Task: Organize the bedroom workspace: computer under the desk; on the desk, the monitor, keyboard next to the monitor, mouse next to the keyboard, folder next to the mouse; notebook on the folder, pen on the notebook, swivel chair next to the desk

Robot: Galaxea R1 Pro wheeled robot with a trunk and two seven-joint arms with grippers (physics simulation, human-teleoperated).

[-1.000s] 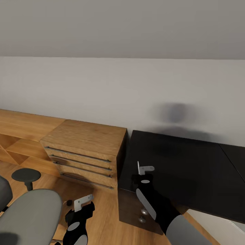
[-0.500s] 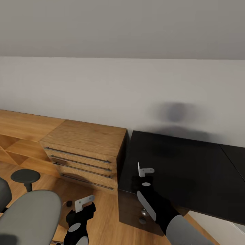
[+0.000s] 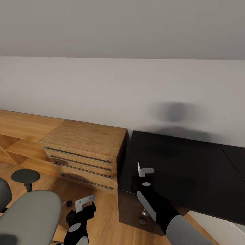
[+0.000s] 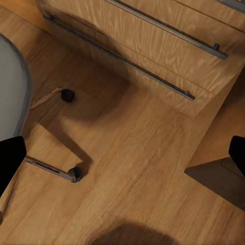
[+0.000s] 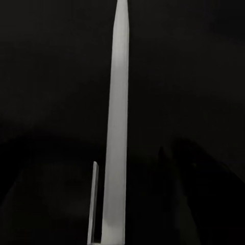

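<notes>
The right gripper point(image 3: 143, 171) hangs over the black desk point(image 3: 190, 170), the swivel chair point(image 3: 29, 214) beside wooden drawers point(image 3: 85, 154).

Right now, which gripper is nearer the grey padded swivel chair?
Left. The left gripper hangs over the wood floor just beside the grey padded swivel chair; the right gripper is further off, over the glossy black desk.

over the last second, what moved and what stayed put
The right claw eased slightly toward the robot over the desk, and the swivel chair and its armrest sit a touch further left and lower in the head view. The left claw barely dropped. In the right wrist view the claw's own white finger stands over the black top. The wooden drawer cabinet and wall are unchanged.
</notes>
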